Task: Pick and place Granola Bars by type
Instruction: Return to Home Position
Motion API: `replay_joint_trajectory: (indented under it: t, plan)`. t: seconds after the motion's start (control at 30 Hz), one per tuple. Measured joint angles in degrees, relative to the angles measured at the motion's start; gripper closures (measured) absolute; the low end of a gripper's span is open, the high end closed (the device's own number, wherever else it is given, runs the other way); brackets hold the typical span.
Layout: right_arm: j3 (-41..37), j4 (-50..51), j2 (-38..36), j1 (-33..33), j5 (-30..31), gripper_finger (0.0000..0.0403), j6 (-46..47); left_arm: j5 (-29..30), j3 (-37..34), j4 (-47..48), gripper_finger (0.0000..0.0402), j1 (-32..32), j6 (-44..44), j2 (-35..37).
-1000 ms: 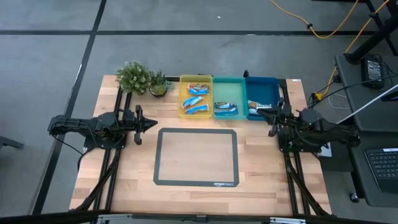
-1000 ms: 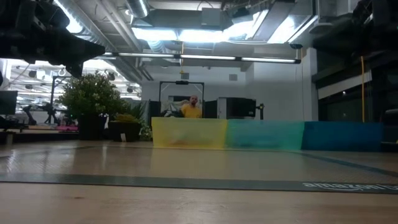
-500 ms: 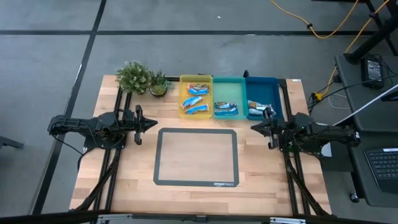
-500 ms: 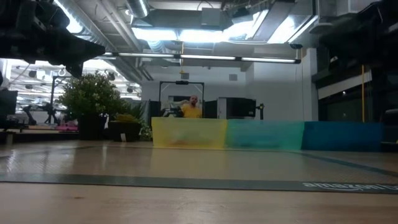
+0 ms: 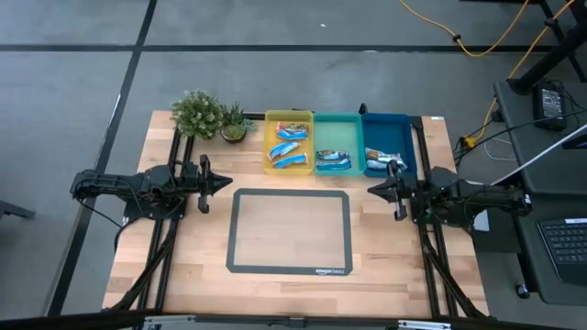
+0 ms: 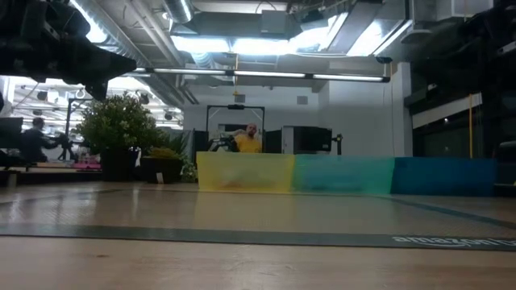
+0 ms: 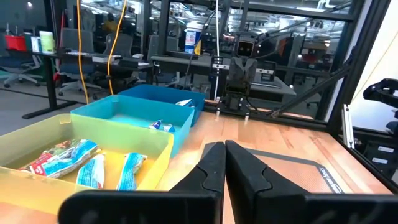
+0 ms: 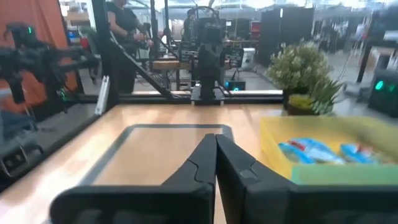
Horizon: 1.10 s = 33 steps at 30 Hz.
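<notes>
The left gripper is held well above the left side of the bench, its fingers pressed together on nothing. Beyond its tip, toward the far edge, the granola bars are seen lying in the yellow tray, the teal tray and the blue tray. Just short of the blue tray, the right gripper is held with its fingers likewise closed and empty.

We see a wooden desk carrying a dark-bordered mat, with a yellow tray, teal tray and blue tray in a row just beyond the mat, and two potted plants beyond its far left corner.
</notes>
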<state>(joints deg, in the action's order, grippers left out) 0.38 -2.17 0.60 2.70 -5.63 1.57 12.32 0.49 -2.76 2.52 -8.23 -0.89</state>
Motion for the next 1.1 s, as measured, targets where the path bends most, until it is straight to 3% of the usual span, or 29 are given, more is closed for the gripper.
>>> replay_joint_trajectory:
  t: [0.2,1.1]
  plan:
    - [0.0,0.0,0.0,0.0,0.0,0.0388,4.2,0.0,0.0,0.0,0.0399,0.0,0.0,0.0]
    - [0.0,0.0,0.0,0.0,0.0,0.0381,4.0,0.0,0.0,0.0,0.0400,0.0,0.0,0.0]
